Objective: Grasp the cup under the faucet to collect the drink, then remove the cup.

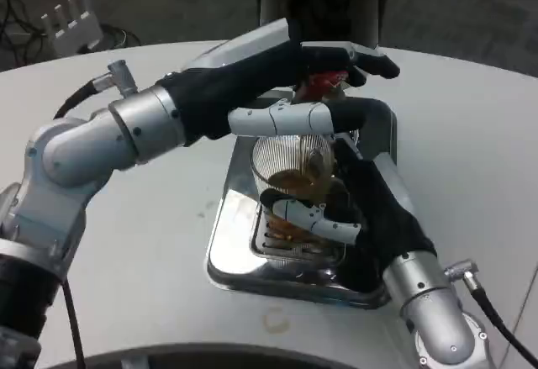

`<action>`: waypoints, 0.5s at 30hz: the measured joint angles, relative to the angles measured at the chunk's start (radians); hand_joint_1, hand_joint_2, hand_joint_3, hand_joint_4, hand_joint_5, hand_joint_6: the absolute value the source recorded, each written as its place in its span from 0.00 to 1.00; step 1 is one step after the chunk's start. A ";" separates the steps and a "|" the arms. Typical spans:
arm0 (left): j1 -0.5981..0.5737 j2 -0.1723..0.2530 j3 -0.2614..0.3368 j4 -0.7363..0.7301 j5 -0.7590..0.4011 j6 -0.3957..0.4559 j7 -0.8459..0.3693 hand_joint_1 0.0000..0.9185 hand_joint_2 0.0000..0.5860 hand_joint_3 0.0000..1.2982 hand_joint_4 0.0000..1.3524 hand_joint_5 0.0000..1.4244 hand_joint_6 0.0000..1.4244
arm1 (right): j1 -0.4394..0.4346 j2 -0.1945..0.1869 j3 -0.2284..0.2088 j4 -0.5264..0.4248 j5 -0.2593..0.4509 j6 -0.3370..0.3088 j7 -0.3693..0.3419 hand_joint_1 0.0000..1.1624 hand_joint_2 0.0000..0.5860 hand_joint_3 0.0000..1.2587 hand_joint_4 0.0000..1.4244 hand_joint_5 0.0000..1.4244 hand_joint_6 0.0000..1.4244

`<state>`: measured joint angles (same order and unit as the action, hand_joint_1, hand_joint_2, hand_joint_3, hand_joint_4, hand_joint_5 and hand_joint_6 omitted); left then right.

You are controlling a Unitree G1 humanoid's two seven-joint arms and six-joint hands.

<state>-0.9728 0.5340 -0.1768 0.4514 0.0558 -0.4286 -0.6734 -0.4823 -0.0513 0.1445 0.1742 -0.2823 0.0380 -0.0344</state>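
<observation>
1. Right hand: fingers open around the lower part of the cup from the right side, not yet grasping it.
2. Left hand: stretched over the tap, fingers resting on or just above its red lever; cannot tell whether pressing or merely touching, and nothing plainly clenched.
3. Cup: clear and ribbed, upright, standing on the grille of the drip tray, directly below the tap, with brown drink pooled in the bottom.
4. Drip tray: shiny metal, flat on the white table, some brown liquid visible on the grille.
5. Likely step: still collecting, cup only partly filled.
6. Risks: overflow if lever left open too long; splashing onto tray and table if cup drifts out from under the stream; spill on withdrawal if cup tilts or knocks the tap above; slipping in the grasp, since smooth wet plastic offers little friction; crushing if squeezed too hard.
</observation>
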 measured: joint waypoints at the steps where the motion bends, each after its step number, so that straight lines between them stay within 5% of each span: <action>1: 0.000 0.000 0.000 0.000 0.000 0.000 0.000 0.00 0.07 0.20 0.11 0.14 0.15 | -0.003 0.001 0.001 0.004 0.000 -0.004 -0.004 0.64 0.33 0.04 0.08 0.13 0.05; 15: -0.004 0.006 0.000 0.001 0.001 0.000 -0.005 0.00 0.07 0.19 0.11 0.14 0.15 | -0.003 0.048 0.035 0.020 -0.027 -0.017 -0.085 0.64 0.33 0.05 0.09 0.15 0.05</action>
<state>-0.9770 0.5396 -0.1768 0.4521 0.0567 -0.4282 -0.6787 -0.4858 -0.0032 0.1790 0.1943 -0.3096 0.0206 -0.1198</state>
